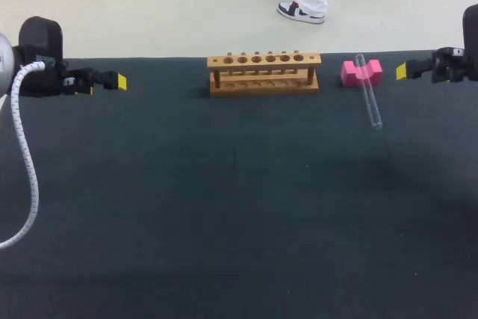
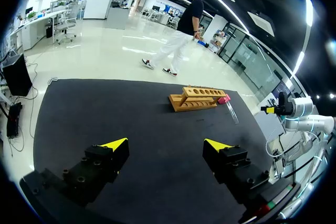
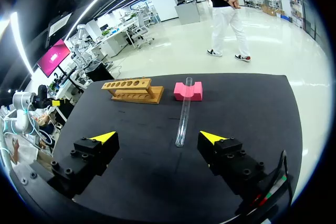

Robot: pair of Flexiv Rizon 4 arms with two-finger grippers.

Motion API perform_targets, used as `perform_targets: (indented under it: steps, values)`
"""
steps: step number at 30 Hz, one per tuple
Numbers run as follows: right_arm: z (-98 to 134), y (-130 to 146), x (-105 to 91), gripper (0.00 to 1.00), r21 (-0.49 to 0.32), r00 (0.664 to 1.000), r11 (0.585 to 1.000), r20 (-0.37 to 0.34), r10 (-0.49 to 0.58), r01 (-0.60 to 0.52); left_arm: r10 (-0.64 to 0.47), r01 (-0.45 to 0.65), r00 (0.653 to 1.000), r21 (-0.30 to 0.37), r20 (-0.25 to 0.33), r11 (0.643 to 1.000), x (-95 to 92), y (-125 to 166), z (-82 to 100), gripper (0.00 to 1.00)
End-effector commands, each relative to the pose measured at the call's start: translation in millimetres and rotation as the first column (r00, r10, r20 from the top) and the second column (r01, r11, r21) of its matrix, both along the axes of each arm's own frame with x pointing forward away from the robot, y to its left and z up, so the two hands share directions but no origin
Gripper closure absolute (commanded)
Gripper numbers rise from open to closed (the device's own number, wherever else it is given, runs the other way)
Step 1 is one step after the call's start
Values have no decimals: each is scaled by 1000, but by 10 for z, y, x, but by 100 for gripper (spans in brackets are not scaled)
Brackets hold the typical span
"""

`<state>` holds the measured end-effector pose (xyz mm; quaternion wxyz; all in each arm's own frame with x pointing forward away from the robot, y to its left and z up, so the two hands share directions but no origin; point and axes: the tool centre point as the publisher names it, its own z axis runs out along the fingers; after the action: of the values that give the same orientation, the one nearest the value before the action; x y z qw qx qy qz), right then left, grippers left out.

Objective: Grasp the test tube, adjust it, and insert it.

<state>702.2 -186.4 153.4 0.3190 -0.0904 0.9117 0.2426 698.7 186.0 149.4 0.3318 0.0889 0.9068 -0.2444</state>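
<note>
Tube (image 1: pixel 369 101), clear, across notched pink block (image 1: pixel 349 73); wooden rack (image 1: pixel 264 74) beside; left claw (image 2: pixel 165 144), right claw (image 3: pixel 158 136) open.

My left arm (image 1: pixel 41 65) raised at far left, right arm (image 1: pixel 457 63) raised at far right, tips facing inward. My left gripper (image 2: pixel 165 144) fingers wide apart; right gripper (image 3: pixel 157 136) the same.

Open mat (image 1: pixel 224 207) flanking test tube (image 1: pixel 370 101); pink block (image 1: pixel 351 74) under far end
</note>
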Motion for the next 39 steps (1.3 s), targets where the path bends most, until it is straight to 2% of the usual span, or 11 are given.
perform_targets:
  steps: [1, 17, 23, 28, 30, 31, 32, 34, 39]
  values:
    - [-3, 1, 5, 0, 0, 1000, 1000, 1, 1, -1, 4, -3, 1000, 7, -6, 1000, 6, -15, 14, 0]
    - [-3, 1, 5, 0, 0, 1000, 1000, 1, 1, -1, -16, 16, 1000, -1, -2, 1000, 2, -22, 10, 0]
    - [-3, 1, 5, 0, 0, 1000, 1000, 1, 1, -1, -97, 98, 994, -17, 57, 995, -7, -20, 16, 0]
    - [-3, 1, 5, 0, 0, 1000, 1000, 1, 1, -1, -159, 160, 977, 4, 142, 987, 3, 17, 16, 0]
    - [-3, 1, 5, 0, 0, 1000, 1000, 1, 1, -1, -168, 168, 973, 15, 158, 986, 10, 26, 16, 59]
    - [-3, 1, 5, 0, 0, 1000, 1000, 1, 1, -1, -176, 174, 969, 25, 173, 984, 16, 29, 15, 82]
    - [-3, 1, 5, 0, 0, 1000, 1000, 1, 1, -1, -192, 192, 964, 20, 181, 981, 20, 28, 14, 100]
    - [-3, 1, 5, 0, 0, 1000, 1000, 1, 1, -1, -226, 223, 951, 38, 211, 974, 24, 27, 1, 100]
    - [-3, 1, 5, 0, 0, 1000, 1000, 1, 1, -1, -288, 284, 927, 53, 241, 957, 84, 9, -50, 100]
